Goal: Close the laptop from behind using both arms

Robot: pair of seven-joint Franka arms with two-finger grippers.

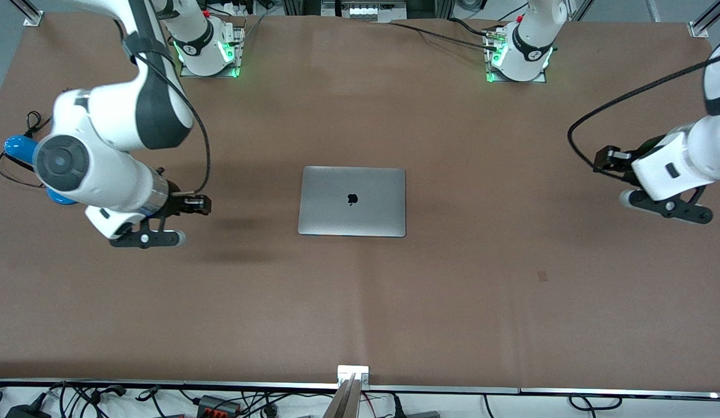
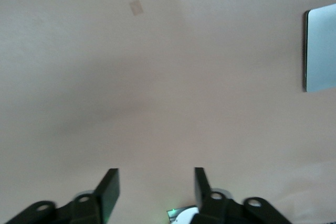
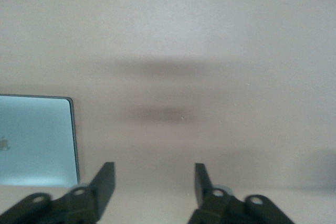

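The laptop (image 1: 352, 201) lies shut and flat in the middle of the brown table (image 1: 360, 302), silver lid up with the black apple logo showing. My left gripper (image 1: 667, 208) hangs open and empty over bare table toward the left arm's end, well apart from the laptop. In the left wrist view the gripper (image 2: 156, 182) has its fingers spread and the laptop's edge (image 2: 321, 48) shows far off. My right gripper (image 1: 148, 238) hangs open and empty over bare table toward the right arm's end. In the right wrist view the gripper (image 3: 154, 179) is spread and the lid's corner (image 3: 34, 140) shows.
A blue part of the right arm shows at that end of the table. A small dark mark (image 1: 542, 276) is on the table nearer the front camera. A metal bracket (image 1: 353, 371) sits at the table's front edge, with cables below it.
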